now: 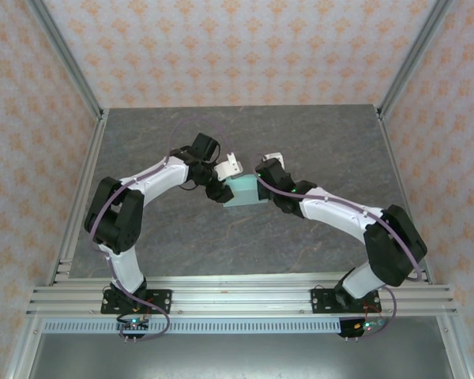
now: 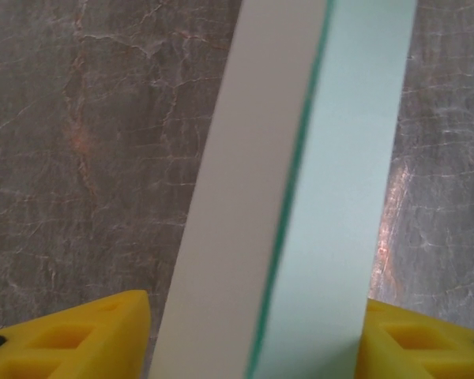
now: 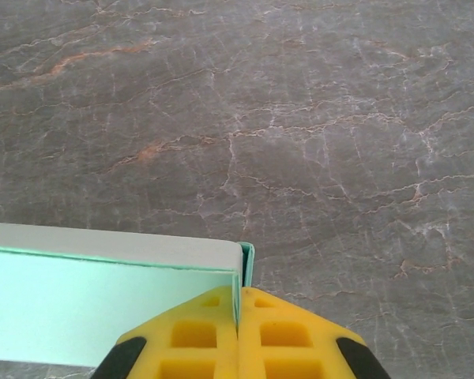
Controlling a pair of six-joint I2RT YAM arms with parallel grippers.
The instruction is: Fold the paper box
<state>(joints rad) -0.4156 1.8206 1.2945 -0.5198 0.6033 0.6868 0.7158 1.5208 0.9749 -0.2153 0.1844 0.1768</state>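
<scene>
Top view: we find the paper box (image 1: 241,192) near the middle of the table (image 1: 316,142). The left arm reaches it from its 10 o'clock and the right arm from its 3 o'clock.

Right gripper (image 3: 238,304): the yellow fingers are closed flat together on a thin wall at a corner of the box. The mint panel runs off toward 9 o'clock in that wrist view. We read this as the anchor grip, steadying the box so the other arm can work a panel.

Left gripper (image 2: 257,316): its fingers (image 2: 71,339) stand either side of the box, which runs between them from 6 toward 12 o'clock. A pale face and a mint face meet there at a dark green crease. Each finger lies just beside a box edge, and we cannot tell whether they press it or stand free. The likely purpose is to squeeze across the width and set the fold.

Judgement: the box looks largely formed. Whether any flaps are left untucked is hidden.
</scene>
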